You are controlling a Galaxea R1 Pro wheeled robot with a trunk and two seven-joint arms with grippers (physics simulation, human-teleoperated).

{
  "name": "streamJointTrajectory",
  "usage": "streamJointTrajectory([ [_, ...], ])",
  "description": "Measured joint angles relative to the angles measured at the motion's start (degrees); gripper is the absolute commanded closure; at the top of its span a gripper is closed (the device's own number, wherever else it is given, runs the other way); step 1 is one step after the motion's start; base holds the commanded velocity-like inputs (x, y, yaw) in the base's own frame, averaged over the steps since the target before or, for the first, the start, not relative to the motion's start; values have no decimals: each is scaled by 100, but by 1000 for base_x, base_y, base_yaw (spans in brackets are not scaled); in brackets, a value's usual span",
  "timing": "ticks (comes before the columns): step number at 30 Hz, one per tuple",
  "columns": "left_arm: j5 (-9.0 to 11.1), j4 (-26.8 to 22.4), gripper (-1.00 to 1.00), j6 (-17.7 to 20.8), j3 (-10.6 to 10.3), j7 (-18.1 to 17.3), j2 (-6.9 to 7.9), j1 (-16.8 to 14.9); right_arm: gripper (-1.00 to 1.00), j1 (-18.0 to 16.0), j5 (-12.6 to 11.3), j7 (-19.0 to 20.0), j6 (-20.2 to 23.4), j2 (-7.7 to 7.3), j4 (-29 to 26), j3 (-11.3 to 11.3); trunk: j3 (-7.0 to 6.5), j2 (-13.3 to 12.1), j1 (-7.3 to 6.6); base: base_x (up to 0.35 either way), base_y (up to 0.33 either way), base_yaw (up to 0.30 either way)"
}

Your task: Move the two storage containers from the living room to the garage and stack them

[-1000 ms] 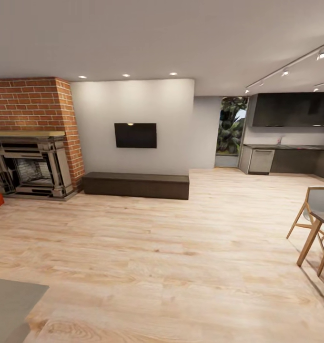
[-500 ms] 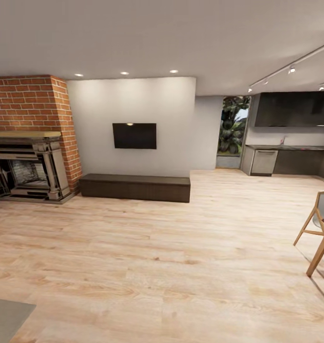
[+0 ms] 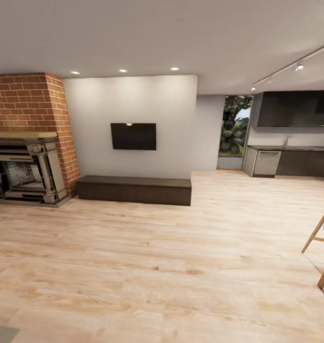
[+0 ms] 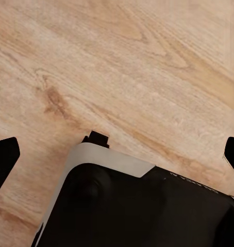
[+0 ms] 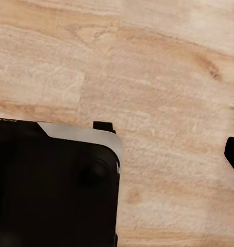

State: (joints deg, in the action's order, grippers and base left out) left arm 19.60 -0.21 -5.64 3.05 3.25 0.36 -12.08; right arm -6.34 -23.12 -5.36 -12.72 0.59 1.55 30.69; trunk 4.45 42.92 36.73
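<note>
Looking across the living room from the head view, a light wood plank floor point(image 3: 171, 267) is seen running to a pale wall with a black wall-mounted TV point(image 3: 133, 136) and a long dark low bench point(image 3: 134, 189) set against it. An ornate dark fireplace point(image 3: 25, 170) is placed under a red brick chimney point(image 3: 31, 102) at the left, just beside the bench end. A kitchen with dark cabinets point(image 3: 295, 108) and a stainless dishwasher point(image 3: 267, 163) is seen far right, next to a tall window with foliage point(image 3: 234, 131). Wooden chair legs point(image 3: 321, 233) are cut off at the right edge. A grey corner point(image 3: 0, 333) of something is seen at the lower left; what it is cannot be told. Where the storage containers are cannot be told from these pictures.

In the left wrist view, the left gripper point(image 4: 117, 154) is spread wide over bare planks, fingertips at both frame edges, nothing held. In the right wrist view, one fingertip point(image 5: 233, 154) of the right gripper is seen at the frame edge above planks; how far it is open cannot be told.
</note>
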Motion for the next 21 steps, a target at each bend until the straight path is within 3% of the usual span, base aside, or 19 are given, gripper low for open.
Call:
streamJointTrajectory([
  [9,-8,0,-100,-9,0,-2,0,0,-100,0,0,0,1,28,-4,-27,0,0,0,323,0,19],
  [21,-8,-2,-100,-9,0,0,0,1,-100,-1,0,-8,0,18,-3,-19,0,0,0,323,0,242],
])
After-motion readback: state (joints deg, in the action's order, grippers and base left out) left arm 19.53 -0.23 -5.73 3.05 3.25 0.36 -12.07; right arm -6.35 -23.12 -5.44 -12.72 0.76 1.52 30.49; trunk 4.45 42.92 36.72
